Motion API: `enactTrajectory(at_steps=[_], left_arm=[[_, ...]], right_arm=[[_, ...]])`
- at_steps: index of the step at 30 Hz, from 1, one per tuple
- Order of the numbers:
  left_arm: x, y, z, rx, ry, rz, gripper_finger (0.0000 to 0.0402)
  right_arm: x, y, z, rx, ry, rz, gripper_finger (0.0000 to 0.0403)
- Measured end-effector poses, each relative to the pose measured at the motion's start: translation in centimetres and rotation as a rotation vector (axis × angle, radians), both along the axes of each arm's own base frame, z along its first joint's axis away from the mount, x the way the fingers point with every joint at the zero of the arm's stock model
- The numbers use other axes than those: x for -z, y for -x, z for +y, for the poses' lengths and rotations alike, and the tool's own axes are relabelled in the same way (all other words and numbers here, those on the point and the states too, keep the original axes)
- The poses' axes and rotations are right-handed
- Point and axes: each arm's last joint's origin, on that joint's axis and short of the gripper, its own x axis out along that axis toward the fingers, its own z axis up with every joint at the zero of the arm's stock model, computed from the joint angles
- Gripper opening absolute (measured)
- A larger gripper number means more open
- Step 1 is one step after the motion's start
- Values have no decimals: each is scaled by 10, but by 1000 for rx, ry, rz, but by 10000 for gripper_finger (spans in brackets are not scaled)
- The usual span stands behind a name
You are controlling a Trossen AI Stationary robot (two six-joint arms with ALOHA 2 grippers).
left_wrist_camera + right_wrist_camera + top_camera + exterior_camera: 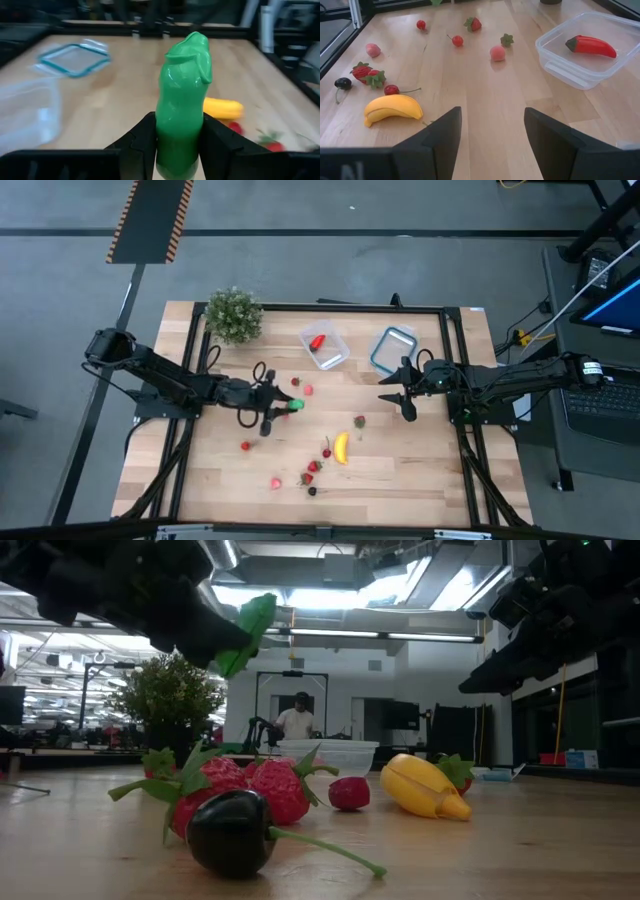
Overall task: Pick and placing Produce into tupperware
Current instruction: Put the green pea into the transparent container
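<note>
Carrying step: your left gripper (178, 145) is clamping the green oblong vegetable (182, 100), lifted off the table. Next you're swinging it toward 1 o'clock over the tupperware (335, 356) holding the red pepper (317, 342). Right gripper (405, 393) is idling partly open, empty.

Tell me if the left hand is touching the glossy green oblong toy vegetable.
Touching. In the left wrist view the left hand clamps the glossy green oblong toy vegetable, both dark fingers pressed against its sides.
</note>
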Motion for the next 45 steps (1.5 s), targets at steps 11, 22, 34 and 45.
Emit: enactTrajectory(at_steps=[11,22,34,45], left_arm=[[0,1,6,-212,-70,-10,108],[0,-3,23,-38,-37,7,108],[7,-16,69,83,52,-58,108],[5,-58,127,77,84,-33,108]], right_arm=[[0,0,0,0,0,0,218],[0,0,0,1,1,0,218],[0,0,0,-10,26,-3,218],[-1,-1,0,-22,56,-14,218]])
